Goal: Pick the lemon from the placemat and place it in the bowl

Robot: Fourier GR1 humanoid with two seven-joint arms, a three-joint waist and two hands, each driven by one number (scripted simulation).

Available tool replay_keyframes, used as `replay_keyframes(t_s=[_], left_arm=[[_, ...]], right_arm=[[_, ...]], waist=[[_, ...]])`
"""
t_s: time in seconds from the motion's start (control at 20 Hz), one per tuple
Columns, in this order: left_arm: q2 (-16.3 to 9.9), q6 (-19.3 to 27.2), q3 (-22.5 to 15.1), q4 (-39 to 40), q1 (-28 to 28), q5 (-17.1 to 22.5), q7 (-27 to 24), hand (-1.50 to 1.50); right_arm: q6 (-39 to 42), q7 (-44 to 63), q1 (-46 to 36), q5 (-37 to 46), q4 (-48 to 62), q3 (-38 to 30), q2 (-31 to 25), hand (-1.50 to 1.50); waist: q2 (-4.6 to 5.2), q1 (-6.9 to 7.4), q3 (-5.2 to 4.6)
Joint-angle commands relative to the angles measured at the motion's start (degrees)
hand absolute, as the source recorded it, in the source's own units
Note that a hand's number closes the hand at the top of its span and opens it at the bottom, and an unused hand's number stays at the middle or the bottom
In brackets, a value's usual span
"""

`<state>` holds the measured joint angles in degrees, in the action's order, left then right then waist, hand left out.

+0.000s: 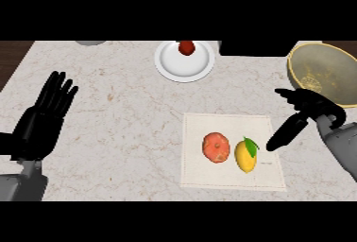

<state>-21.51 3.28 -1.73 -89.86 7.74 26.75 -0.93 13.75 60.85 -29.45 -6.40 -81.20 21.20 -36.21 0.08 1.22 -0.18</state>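
Lemon (245,156) lies on the placemat (232,124), right of mat centre, yellow, with a green leaf at its 1 o'clock end. Nothing holds it. Just beside it at 9 o'clock sits a red-orange round fruit (216,147), near touching, also on the mat. Placemat is a pale cloth square, flat on the marble counter (118,104).

Right hand (307,111) hangs at the lemon's 2 o'clock, fingers pointing left toward 10 o'clock; thumb tip ends just beside the leaf, apart from the fruit skin as far as can be told. Thumb sticks out toward 7 o'clock. Hand clamps nothing.

Bowl (325,71) is at 1 o'clock from the lemon, at the counter's right edge, yellowish with a speckled inside; the right hand overlaps its lower rim in view and sits between lemon and bowl.

White plate (183,60) at 11 o'clock from the mat, well apart, carries a small red item (187,47) near its top edge.

Left hand (43,118) rests at far 9 o'clock, fingers straight, up and slightly spread, holding nothing.
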Motion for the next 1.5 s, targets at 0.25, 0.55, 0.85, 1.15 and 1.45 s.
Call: replay_keyframes(t_s=[0.25, 0.55, 0.85, 1.15, 1.45], left_arm=[[0.86, -1.73, 2.02, 1.71, 0.43, -0.21, -0.57, 0.00], [1.83, -0.43, 2.10, -1.53, -2.74, -1.91, -0.89, 0.00], [2.16, -2.74, 2.99, 1.97, -0.12, -1.64, -0.70, 0.00], [3.99, 0.07, 2.49, -1.17, 1.20, -3.94, 2.48, 0.00], [4.37, -2.73, 4.02, -0.81, -1.27, -3.70, 1.71, 0.00]], right_arm=[[2.02, 15.60, -7.91, -4.30, 1.10, -0.68, 5.03, -1.50], [-5.12, 16.34, -0.61, 1.34, -5.43, 5.49, 8.57, -1.50], [-8.43, 12.76, 5.02, 9.85, -11.05, 7.42, 7.14, -1.50], [-7.00, 8.79, 9.83, 15.61, -10.75, 7.04, 8.56, -1.50], [-4.92, 3.72, 10.23, 18.26, -3.95, 5.60, 12.17, -1.50]], waist=[[-0.09, -0.88, 0.13], [-0.23, -1.06, 0.13], [-0.15, -1.56, 0.13], [-0.12, -1.40, 0.17], [-0.02, -0.94, 0.17]])
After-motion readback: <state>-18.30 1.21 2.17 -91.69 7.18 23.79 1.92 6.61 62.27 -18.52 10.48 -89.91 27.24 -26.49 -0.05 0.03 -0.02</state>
